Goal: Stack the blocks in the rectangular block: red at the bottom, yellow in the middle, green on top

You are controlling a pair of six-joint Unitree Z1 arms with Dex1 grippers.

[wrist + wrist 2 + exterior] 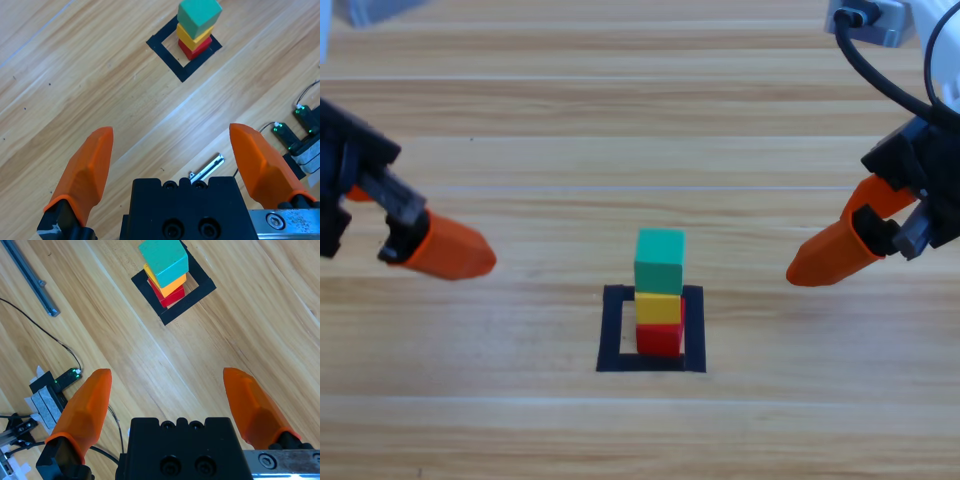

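Red cube (660, 338) at the bottom, inside the black tape outline (614, 330) on the wooden table (520, 150); yellow cube (658, 307) on it, green cube (660, 260) on top. Three blocks in one stack, slightly toward the right side of the outline. From above, only the front face of red and of yellow visible, tops covered by the cube above. Far side of the outline hidden behind the stack in the high view. Green maybe turned a little against the yellow below, hard to judge from above; in the right wrist view its corner overhangs yellow somewhat.

Left gripper (435, 245) at the left edge, arm mostly cut off, one orange jaw clearly seen from above. In the left wrist view (170, 145) both jaws wide apart, nothing between them, stack far ahead near the top edge. Well apart from the stack, no contact.

Right gripper (835, 250) at the right side, likewise cut by the edge, tip pointing down-left toward the stack. In the right wrist view (167, 385) jaws spread wide, nothing held, stack far ahead at the top. Stack between both grippers, a bit lower in the high view, touched by neither.

Metal strip (30, 280), black cable (40, 325) and small parts at the table edge in the wrist views, partly cut off, not identifiable.
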